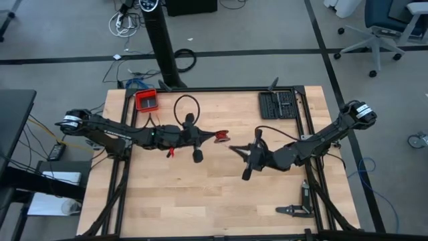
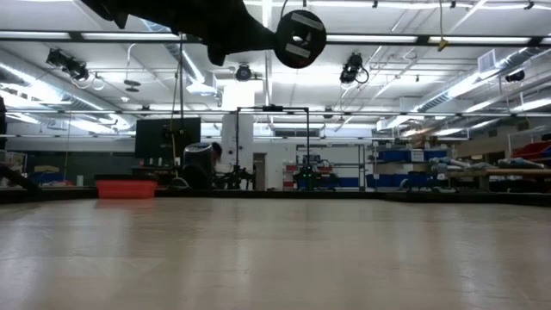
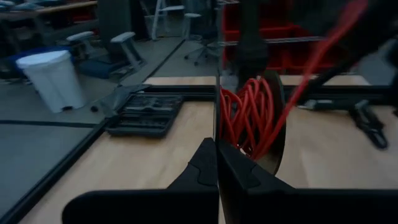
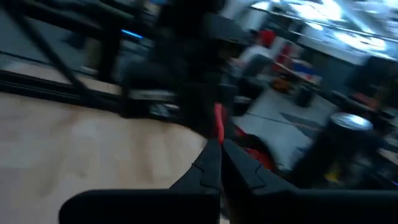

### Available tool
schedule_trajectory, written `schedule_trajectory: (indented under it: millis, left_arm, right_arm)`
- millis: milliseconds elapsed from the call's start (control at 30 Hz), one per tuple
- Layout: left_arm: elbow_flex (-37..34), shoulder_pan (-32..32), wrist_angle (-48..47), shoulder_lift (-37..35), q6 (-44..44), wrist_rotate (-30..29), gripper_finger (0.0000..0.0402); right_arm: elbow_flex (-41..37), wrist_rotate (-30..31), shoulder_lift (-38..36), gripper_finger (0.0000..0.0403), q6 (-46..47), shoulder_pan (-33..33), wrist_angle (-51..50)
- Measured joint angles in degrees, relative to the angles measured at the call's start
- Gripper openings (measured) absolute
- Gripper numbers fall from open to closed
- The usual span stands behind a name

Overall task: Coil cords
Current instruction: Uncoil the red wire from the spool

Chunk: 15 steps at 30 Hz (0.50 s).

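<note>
— Where do we find the cord [image 1: 220,136] right now?

— We see it as a small red bundle above the middle of the table [image 1: 221,201], just past the tip of the left gripper [image 1: 212,137]. In the left wrist view the same red cord [image 3: 249,115] shows as several tight loops stacked side by side, with one strand running up and away from them.

— And how do we read the left gripper?

— In its wrist view its two dark fingers [image 3: 205,165] meet in a thin seam, so we call it closed. The loops sit right beyond the fingertips; we cannot tell whether a strand is pinched between them.

— What about the right arm?

— We see the right gripper [image 1: 234,148] reaching toward the centre, near the bundle but apart from it. Its wrist view shows its fingers [image 4: 208,165] pressed together as well, closed on a strand of the red cord, with a blurred patch of red ahead.

— What else lies on the table?

— A red tray [image 1: 146,100] sits at the far left corner, and a dark tool case [image 1: 278,104] rests at the far right. In the low view we find only the red tray [image 2: 126,189] far back and a dark arm overhead with a round dark spool at its tip.
</note>
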Motion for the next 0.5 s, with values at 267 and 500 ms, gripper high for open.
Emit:
schedule_trajectory:
  millis: [267,500]
  left_arm:
    - [0.02,-0.17,4.18,0.23,-2.42,-6.41,0.0000]
    - [0.02,-0.97,8.79,0.31,-4.47,-2.00,0.0000]
  right_arm:
    - [0.00,-12.60,3.17,0.0000,5.59,-1.06,-2.66]
    - [-0.02,-12.56,9.20,0.0000,12.37,-5.04,-8.72]
